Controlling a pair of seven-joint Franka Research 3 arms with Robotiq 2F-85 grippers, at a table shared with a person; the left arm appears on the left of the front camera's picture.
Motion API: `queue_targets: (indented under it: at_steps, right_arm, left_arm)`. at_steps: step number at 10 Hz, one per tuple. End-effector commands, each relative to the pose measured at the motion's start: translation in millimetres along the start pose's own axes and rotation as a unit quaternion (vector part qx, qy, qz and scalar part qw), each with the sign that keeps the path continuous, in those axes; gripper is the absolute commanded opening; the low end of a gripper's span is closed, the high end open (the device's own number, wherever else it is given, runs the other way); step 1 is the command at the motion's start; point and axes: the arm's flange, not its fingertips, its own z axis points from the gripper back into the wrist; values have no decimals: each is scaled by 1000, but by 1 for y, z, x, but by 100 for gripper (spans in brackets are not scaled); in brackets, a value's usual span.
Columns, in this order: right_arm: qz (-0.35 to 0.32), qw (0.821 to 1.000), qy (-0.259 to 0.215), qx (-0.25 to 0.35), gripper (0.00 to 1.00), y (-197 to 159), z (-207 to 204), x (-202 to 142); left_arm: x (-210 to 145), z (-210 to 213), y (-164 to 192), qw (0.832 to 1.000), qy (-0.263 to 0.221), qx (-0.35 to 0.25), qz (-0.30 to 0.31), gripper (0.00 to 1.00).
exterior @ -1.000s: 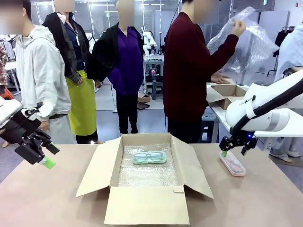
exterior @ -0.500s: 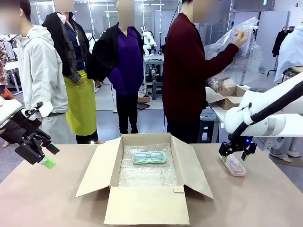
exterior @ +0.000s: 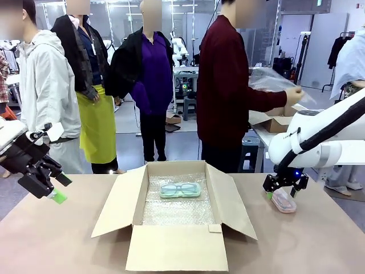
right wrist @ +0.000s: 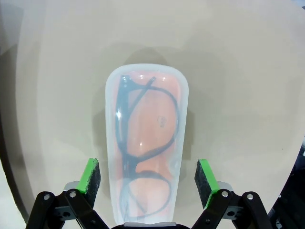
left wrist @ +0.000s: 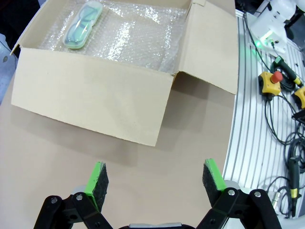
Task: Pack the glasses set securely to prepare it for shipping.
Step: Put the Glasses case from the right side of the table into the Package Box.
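A mint-green glasses case [exterior: 180, 190] lies on the bubble wrap inside the open cardboard box [exterior: 117, 205]; the left wrist view shows this case [left wrist: 83, 27] at the box's far corner. On the table to the right of the box lies a pink glasses case [exterior: 283, 201]. My right gripper [exterior: 281, 190] hangs open just above it. In the right wrist view the pink case [right wrist: 145, 145] lies between the green pads [right wrist: 89, 175], with gaps on both sides. My left gripper [exterior: 54, 188] is open with nothing in it, well above the table's left side.
A person in a dark red top holds a sheet of bubble wrap [exterior: 271, 81] behind the table's far right. Three other people stand behind the table. The box's front flap [exterior: 177, 248] lies flat toward me. Cables and a red stop button [left wrist: 275, 81] sit by the table's edge.
My right gripper has come down onto the pink case and now straddles it. The person has lowered the bubble wrap sheet. The left arm has not moved.
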Motion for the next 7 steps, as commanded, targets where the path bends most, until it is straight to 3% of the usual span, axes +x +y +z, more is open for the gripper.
queue_targets:
  at_steps: [1, 4, 5, 7]
  right_arm:
    - [-15, 1000, -20, 2, 100, 3, -8, 9]
    - [-19, 999, -36, 10, 98, 3, -14, 13]
    - [-18, 999, -36, 13, 83, 4, -16, 14]
    - [-20, 999, -31, 18, 78, 3, -16, 15]
  left_arm:
    - [-2, 1, 1, 1000, -14, -6, -8, 100]
    - [-2, 1, 1, 1000, -14, -6, -8, 100]
    - [-2, 1, 1, 1000, -14, -6, -8, 100]
    - [-2, 1, 1, 1000, -14, -6, -8, 100]
